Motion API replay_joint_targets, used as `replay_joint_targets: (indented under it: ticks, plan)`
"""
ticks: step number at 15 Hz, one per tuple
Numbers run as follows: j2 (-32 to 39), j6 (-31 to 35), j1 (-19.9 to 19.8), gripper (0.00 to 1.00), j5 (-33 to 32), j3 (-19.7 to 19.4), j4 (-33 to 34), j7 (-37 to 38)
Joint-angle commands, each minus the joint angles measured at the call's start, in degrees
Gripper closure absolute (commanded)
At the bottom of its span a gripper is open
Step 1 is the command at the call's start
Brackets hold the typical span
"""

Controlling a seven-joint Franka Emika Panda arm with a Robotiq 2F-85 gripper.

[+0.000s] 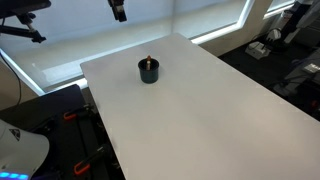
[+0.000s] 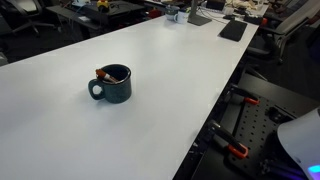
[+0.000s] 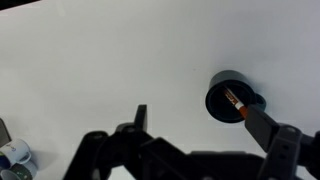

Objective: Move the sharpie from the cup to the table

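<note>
Cup (image 1: pixel 148 71) upright on table (image 1: pixel 220 115), nothing else near it in both exterior views. Handle (image 2: pixel 95 90) points left in an exterior view. Sharpie (image 2: pixel 105 73) inside cup, leaning on rim, orange end poking just above it. Gripper (image 3: pixel 195 114) holds nothing, its fingers (image 3: pixel 140 120) spread wide in wrist view. Cup sits just beside right finger there, contact not visible. In an exterior view gripper hangs high over table's far edge, well apart from cup.

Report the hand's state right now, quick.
Hand: open, holding nothing. The sharpie sits in the cup.
</note>
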Motion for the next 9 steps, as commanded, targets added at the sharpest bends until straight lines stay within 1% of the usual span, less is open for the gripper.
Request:
replay_joint_targets:
  ticks: [1,2,5,9]
  plan:
    - [5.9,1.3,1.6,0.00,-1.1,-1.0,2.4,2.6]
    - [2.7,0.6,2.2,0.00,-0.7,-1.8,0.5,0.9]
    - [5.6,1.1,2.6,0.00,-0.7,-2.2,1.5,1.7]
    - [6.0,1.1,2.7,0.00,-0.7,-2.3,2.0,1.7]
